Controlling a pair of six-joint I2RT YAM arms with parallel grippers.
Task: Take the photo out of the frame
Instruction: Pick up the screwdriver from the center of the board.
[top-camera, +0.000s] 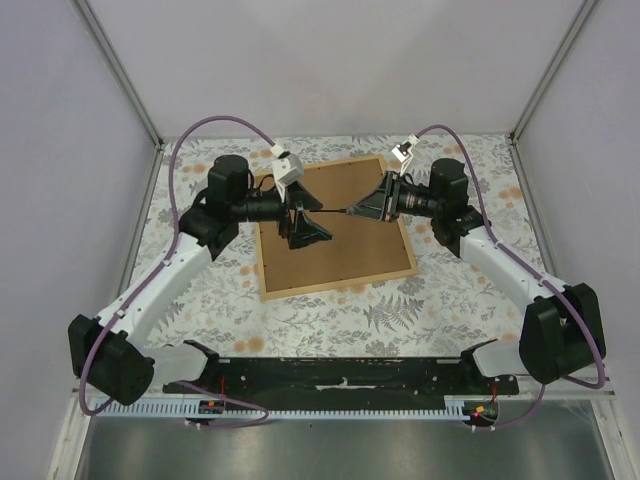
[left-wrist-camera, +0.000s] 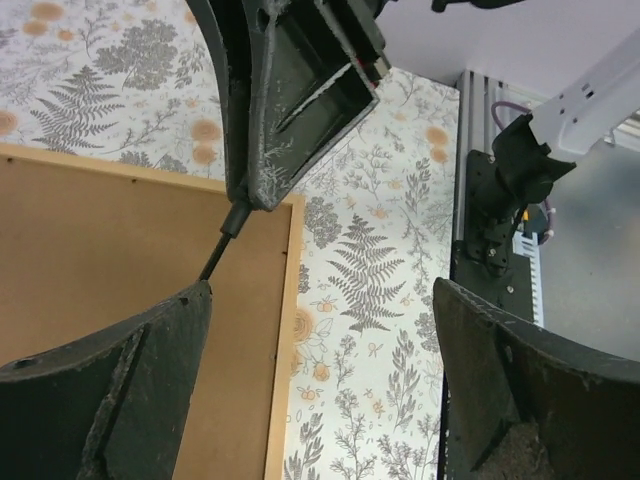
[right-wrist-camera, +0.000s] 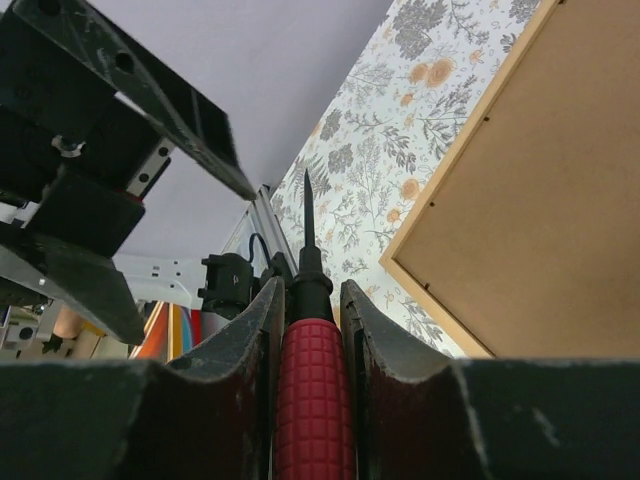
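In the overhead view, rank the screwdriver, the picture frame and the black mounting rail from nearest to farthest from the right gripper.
1. The screwdriver: clamped in the right gripper itself.
2. The picture frame: lying back up on the table, beneath the gripper.
3. The black mounting rail: along the table's near edge, farthest away.

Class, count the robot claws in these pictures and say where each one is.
2. The left claw hangs open above the frame's brown back, left of centre. The right claw, over the frame's right half, grips a red-handled screwdriver. None seems hidden.
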